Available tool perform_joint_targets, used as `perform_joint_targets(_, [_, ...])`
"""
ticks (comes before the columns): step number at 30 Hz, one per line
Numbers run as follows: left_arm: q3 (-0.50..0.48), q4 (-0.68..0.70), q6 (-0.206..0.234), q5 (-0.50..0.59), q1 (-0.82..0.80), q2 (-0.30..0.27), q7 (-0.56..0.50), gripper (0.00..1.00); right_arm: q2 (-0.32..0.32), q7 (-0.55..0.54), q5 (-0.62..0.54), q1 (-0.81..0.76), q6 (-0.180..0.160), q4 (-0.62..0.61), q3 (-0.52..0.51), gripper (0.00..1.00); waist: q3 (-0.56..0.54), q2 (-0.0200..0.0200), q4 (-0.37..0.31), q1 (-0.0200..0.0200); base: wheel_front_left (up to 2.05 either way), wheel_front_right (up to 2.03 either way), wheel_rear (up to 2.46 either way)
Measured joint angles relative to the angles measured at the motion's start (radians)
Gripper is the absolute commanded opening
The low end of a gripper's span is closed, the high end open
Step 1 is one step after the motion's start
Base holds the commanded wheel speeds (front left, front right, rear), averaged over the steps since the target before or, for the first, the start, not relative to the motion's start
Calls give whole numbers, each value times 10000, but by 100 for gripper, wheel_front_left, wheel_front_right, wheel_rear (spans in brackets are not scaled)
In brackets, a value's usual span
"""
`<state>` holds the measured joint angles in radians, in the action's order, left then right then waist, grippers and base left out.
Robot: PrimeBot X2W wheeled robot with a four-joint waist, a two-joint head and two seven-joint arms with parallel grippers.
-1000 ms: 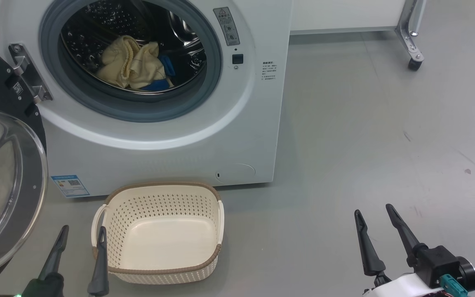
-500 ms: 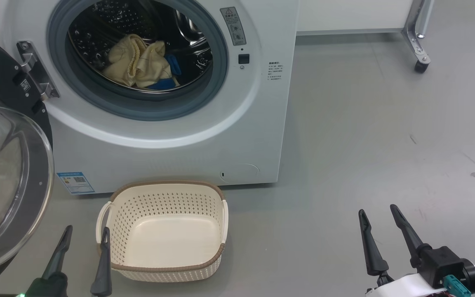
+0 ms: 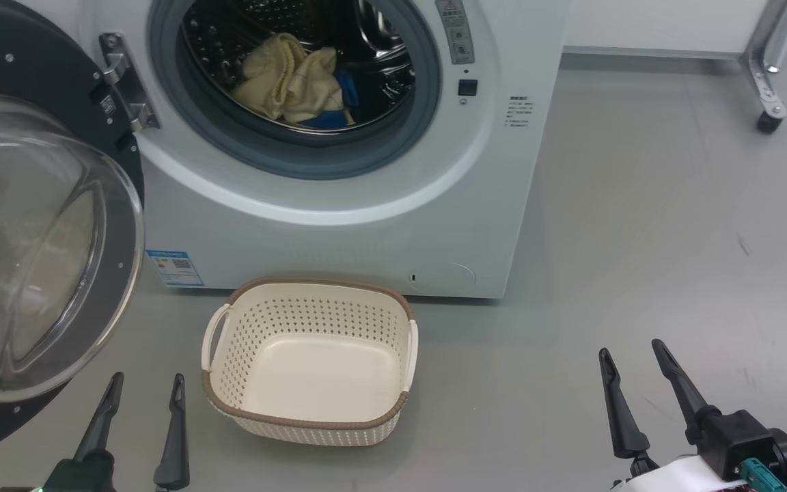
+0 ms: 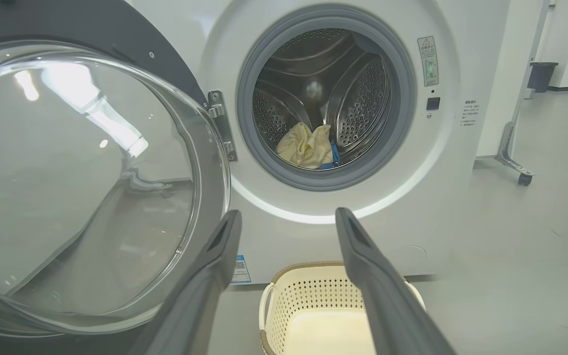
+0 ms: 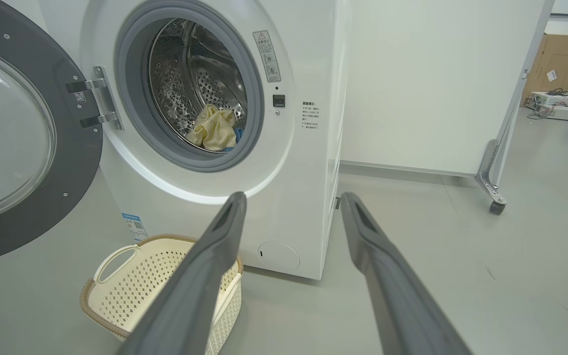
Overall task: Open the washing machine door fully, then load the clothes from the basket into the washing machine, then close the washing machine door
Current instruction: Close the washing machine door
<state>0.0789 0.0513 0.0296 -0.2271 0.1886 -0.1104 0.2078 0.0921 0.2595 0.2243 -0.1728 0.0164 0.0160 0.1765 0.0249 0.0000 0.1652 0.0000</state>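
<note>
Head view puts the door point(image 3: 31, 253) swung wide at the frame's left edge, just up-left of the left tool point(image 3: 147, 379), the nearer arm; the right tool point(image 3: 630, 348) sits at lower right, well apart. Both are spread and empty. With the clothes point(image 3: 291, 78) in the drum (basket point(image 3: 318, 283) bare), closing looks next.
</note>
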Motion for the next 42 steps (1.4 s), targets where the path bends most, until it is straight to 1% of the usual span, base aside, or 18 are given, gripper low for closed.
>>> perform_joint_targets(4, [-48,-6,42,-15,0,12,2,100,42,0,-71,16,90,0,61,100,75,0,482,0,0,0,0])
perform_joint_targets(9, [-84,-38,138,-35,0,63,44,100,100,0,-150,71,123,15,115,100,161,0,1134,0,0,0,0])
perform_joint_targets(21, [75,-230,150,-104,-6,213,92,100,121,0,-153,198,125,180,13,100,219,0,2791,0,0,0,0])
perform_joint_targets(24, [-178,-224,219,-196,6,211,138,100,113,-58,-157,231,272,249,303,100,200,0,3132,0,0,0,0])
perform_joint_targets(26, [-249,-224,267,-274,13,211,150,100,100,-90,-157,271,341,295,405,100,181,0,3292,0,0,0,0])
perform_joint_targets(29, [-282,-217,268,-278,25,215,194,100,107,-92,-157,339,341,372,420,100,134,0,3419,0,0,0,0])
perform_joint_targets(38, [-301,-201,270,-280,213,215,222,100,100,-94,-157,421,370,512,522,100,53,0,3463,0,0,0,0])
perform_joint_targets(39, [-301,-196,270,-282,213,215,222,96,102,-94,-157,421,385,525,522,100,50,0,3462,0,0,0,0])
perform_joint_targets(40, [-301,-190,268,-284,213,215,222,38,102,-94,-157,421,393,543,522,100,47,0,3461,0,0,0,0])
perform_joint_targets(41, [-295,-186,268,-295,214,215,224,3,102,-94,-157,421,431,554,520,100,43,0,3460,0,0,0,0])
perform_joint_targets(42, [-288,-182,268,-305,214,215,224,0,102,-94,-157,421,431,558,520,100,41,0,3459,0,0,0,0])
